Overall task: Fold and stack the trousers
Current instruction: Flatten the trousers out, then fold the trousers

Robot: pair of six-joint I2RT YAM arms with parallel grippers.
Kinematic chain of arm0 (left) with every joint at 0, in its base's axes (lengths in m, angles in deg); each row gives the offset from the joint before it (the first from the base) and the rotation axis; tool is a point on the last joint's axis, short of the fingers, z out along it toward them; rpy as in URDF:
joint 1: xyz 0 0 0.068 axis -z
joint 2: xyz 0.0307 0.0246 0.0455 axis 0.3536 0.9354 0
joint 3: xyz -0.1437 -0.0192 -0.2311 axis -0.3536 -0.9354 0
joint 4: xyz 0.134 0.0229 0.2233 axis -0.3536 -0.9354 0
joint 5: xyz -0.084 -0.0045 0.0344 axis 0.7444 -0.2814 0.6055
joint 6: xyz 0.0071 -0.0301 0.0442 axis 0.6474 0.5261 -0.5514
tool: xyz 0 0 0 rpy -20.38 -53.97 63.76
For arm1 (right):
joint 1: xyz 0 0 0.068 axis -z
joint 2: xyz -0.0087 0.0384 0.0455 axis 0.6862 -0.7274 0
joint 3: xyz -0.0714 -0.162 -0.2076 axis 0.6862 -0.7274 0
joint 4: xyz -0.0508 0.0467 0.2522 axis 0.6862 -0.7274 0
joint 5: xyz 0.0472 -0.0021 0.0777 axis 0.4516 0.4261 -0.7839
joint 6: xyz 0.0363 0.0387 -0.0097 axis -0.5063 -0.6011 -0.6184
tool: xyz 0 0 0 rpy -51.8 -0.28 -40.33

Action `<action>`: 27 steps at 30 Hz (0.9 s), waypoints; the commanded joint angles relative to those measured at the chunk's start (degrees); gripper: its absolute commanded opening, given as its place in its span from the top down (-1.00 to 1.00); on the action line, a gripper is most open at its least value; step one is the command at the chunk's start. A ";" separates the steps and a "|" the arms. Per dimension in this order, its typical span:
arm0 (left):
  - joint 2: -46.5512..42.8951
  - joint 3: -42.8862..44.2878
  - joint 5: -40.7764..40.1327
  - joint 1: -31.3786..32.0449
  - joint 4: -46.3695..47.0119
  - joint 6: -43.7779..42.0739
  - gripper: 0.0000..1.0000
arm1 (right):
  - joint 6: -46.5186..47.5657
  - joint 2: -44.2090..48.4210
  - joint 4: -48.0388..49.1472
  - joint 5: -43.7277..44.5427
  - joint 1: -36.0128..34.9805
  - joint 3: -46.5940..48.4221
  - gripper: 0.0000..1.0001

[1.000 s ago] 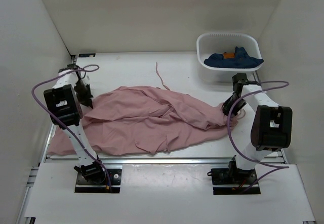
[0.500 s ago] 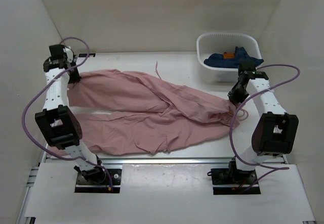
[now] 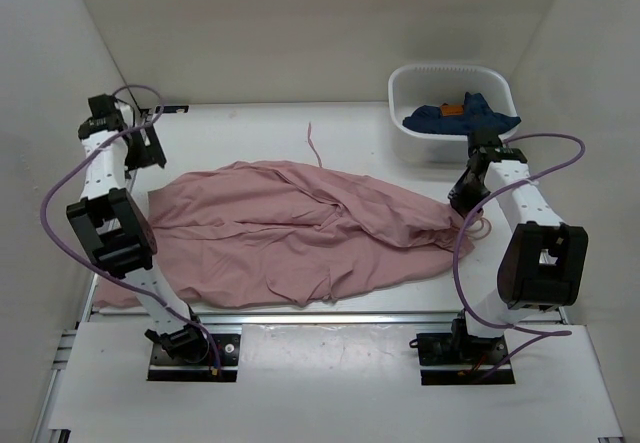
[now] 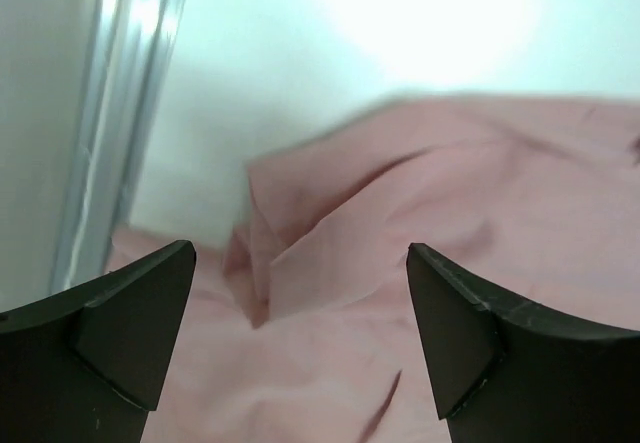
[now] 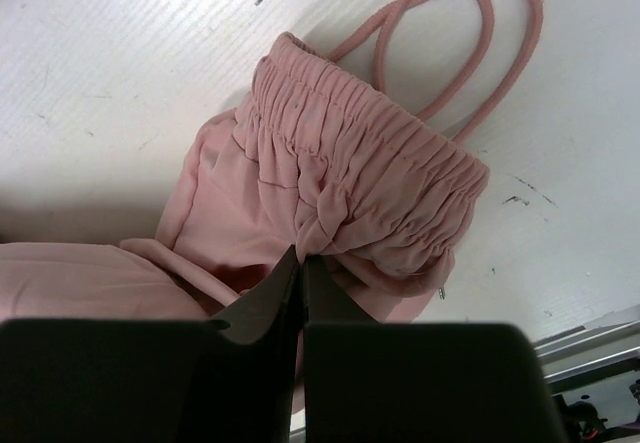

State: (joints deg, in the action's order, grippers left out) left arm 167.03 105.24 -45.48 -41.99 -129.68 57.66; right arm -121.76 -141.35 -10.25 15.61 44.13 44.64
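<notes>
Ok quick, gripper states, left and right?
Left gripper: open, holding nothing, above the trousers.
Right gripper: shut on the trousers, just under the waistband.

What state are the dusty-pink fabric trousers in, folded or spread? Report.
Spread, not folded: the dusty-pink fabric trousers lie wrinkled, lengthwise across the white table.

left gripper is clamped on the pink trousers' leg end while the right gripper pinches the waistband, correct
Not quite. The left gripper is open and holds nothing: the left wrist view shows its fingers spread wide, clear of the trousers. The right gripper does pinch the waistband.
</notes>
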 commanded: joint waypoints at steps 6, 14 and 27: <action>14.82 11.91 0.57 1.85 -3.36 0.01 -1.00 | 1.89 0.99 0.89 -0.70 0.34 0.42 1.00; 27.66 23.41 -2.61 1.85 -1.51 0.01 -1.00 | 2.42 -1.29 0.89 -1.32 0.34 1.57 1.00; 22.74 27.11 8.30 3.69 4.81 0.01 -1.00 | 4.09 -2.43 -0.86 -0.34 0.34 3.23 1.00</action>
State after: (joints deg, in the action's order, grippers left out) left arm 194.87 130.16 -40.62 -38.77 -127.65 57.66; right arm -118.85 -143.14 -10.58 15.08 44.13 45.23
